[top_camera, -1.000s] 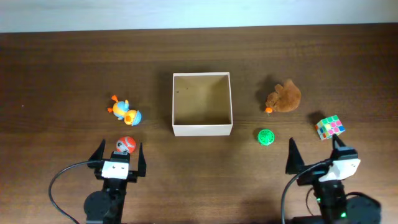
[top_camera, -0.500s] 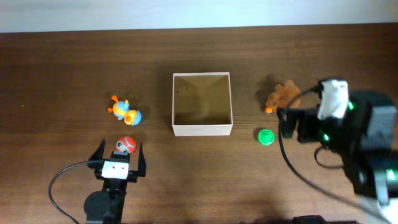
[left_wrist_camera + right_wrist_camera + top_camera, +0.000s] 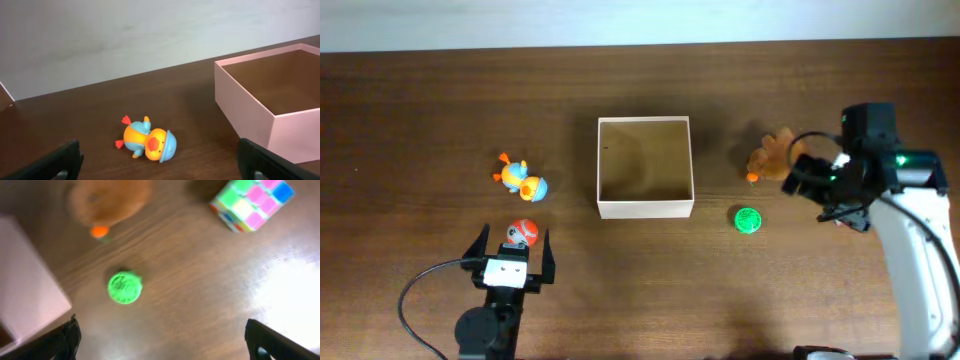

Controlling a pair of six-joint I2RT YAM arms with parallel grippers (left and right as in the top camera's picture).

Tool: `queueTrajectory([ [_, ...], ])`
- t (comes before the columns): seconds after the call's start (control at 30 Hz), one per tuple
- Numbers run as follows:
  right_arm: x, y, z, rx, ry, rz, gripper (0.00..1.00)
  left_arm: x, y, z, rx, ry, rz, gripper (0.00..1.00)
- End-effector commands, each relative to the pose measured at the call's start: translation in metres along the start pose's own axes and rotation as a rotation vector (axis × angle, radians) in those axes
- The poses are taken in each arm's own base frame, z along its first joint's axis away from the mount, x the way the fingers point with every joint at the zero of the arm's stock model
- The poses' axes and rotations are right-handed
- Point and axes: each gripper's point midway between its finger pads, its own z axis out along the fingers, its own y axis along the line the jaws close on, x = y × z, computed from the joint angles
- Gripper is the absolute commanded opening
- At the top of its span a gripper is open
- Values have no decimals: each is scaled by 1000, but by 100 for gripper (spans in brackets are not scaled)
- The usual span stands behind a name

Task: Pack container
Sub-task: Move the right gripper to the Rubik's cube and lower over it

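My left hand has not moved in the last second. It sits at the near edge of the counter with its fingers spread wide apart and nothing between them. Seen from overhead, a red ball lies right at the gap between the tips. Past it, the orange and blue duck lies on its side where it lay before, well apart from the box.

The box stands open in the middle of the counter. Its tan inside holds nothing, and it has not shifted.

The change is on my right. A second ago my right arm was parked at the near edge, just below the cube. Half a second ago it had swung up over the right side. Now it is lower and reaches in from the right. My right hand hangs above the counter, spread wide and gripping nothing. The wrist view is blurred. In it the green ball lies below and a little left of the gap, with the brown plush beyond it. The cube is off to the right, and my arm now covers it from overhead. None of these three has moved.
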Motion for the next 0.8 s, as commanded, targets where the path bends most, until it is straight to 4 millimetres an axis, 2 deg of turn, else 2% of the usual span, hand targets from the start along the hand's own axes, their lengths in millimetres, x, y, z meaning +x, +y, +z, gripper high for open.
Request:
queueTrajectory([
  [0.0, -17, -14, 13, 45, -4, 148, 99, 1, 0, 0, 2, -2, 12, 99],
  [0.13, -24, -33, 35, 118, 37, 183, 99, 1, 0, 0, 2, -2, 12, 99],
  [0.33, -34, -65, 55, 179, 52, 583, 99, 1, 0, 0, 2, -2, 12, 99],
  [0.43, -38, -80, 60, 198, 51, 710, 99, 1, 0, 0, 2, -2, 12, 99],
  [0.67, -45, -108, 77, 230, 69, 786, 99, 1, 0, 0, 2, -2, 12, 99],
  [0.77, -53, -112, 89, 218, 71, 735, 99, 1, 0, 0, 2, -2, 12, 99],
])
